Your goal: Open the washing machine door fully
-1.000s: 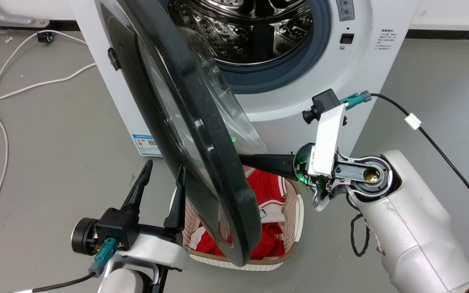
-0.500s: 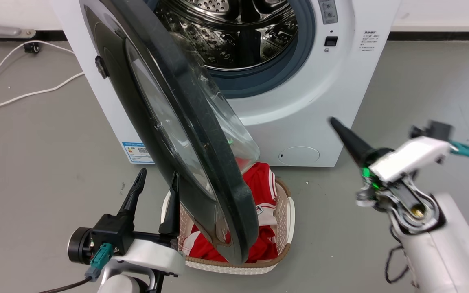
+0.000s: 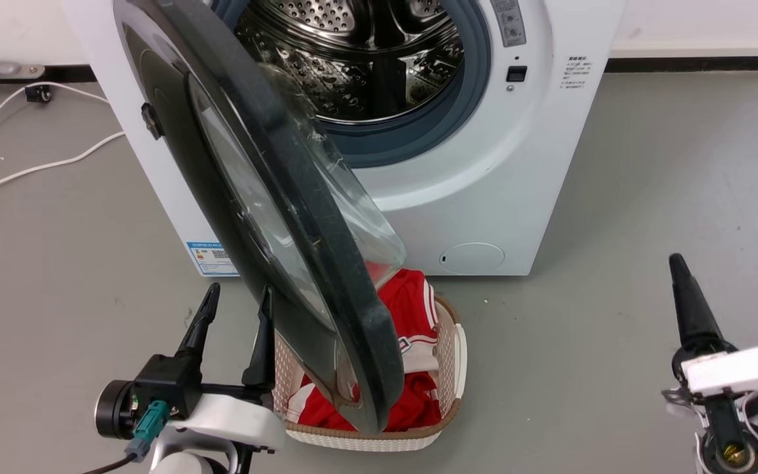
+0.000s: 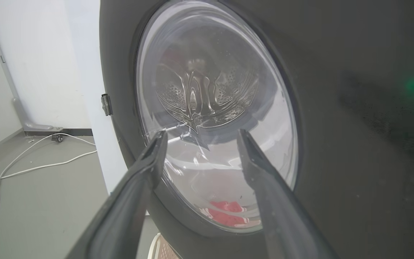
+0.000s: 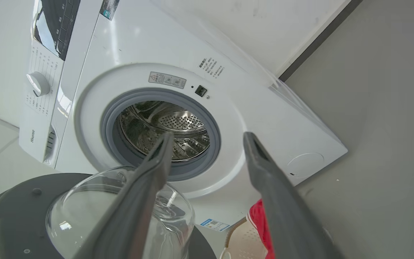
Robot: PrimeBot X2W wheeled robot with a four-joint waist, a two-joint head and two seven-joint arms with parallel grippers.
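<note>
A: Where does the washing machine door (image 3: 274, 217) stand?

B: It is roughly half open, edge-on to the head camera, and hinged on the left side of the washing machine (image 3: 517, 197). Its lower rim hangs over the laundry basket (image 3: 461, 355) with the red garment (image 3: 412, 309).

A: And the risk?

B: The left gripper (image 4: 200, 132), fingers spread wide and empty, sits just beside the door's outer face. That is the side toward which the door has to swing. It probably blocks the swing, or a forward nudge pushes the door toward shut. The glossy face also offers a finger little purchase.

A: The right gripper (image 5: 208, 136)?

B: It is also spread wide and holds nothing. It is well apart from the door, so any push on the inner side needs a long reach.

A: What do the views add?

B: The left wrist view gives the outer face, with the drum (image 4: 203, 90) seen through the window. The right wrist view gives the bulging glass bowl (image 5: 67, 216), the grey rubber ring (image 5: 110, 118) and the dial (image 5: 38, 83). The head view gives the basket under the rim.
</note>
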